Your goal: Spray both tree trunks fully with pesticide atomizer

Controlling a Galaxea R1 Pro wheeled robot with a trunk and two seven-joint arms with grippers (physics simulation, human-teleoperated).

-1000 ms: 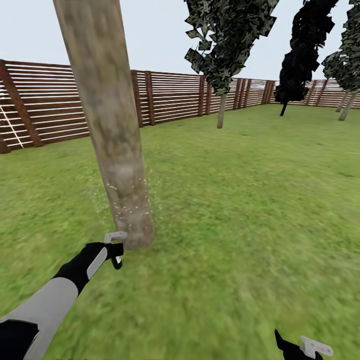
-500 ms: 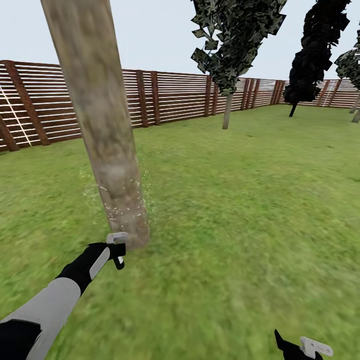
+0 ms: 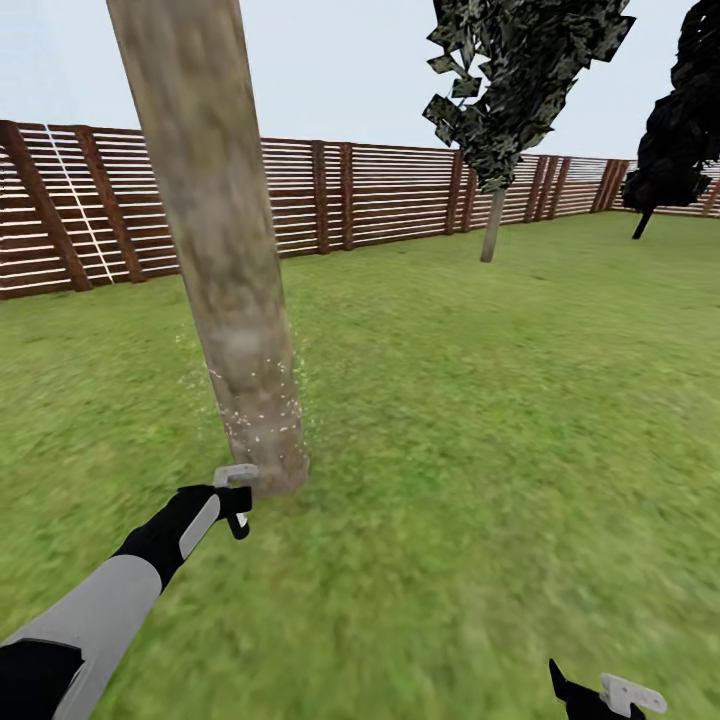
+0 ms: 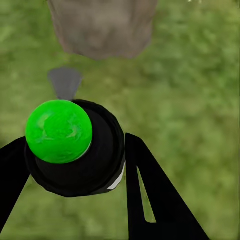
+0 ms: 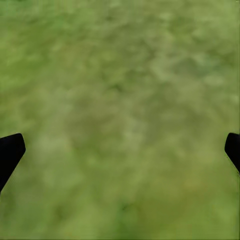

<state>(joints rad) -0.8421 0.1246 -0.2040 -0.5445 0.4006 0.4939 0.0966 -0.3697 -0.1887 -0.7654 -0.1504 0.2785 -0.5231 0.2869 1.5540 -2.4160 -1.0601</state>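
View has swung since 0.5 s ago: camera moved, not the trees. White specks point(image 3: 255, 405) cover only the lower trunk point(image 3: 215, 240); upper part bare, far tree point(image 3: 492, 220) unsprayed. Left gripper point(image 3: 235, 500) pinches atomizer point(image 4: 75, 150), nozzle near trunk base. Right gripper point(image 3: 610, 695) spread wide, empty, over grass point(image 5: 120, 100).

We see the green-capped black atomizer point(image 4: 75, 150) near the speckled pale trunk point(image 3: 215, 250); a second tree point(image 3: 520, 90) stands by the fence.

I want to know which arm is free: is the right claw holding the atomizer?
No: in the right wrist view the right claw has its fingers spread wide over bare grass.
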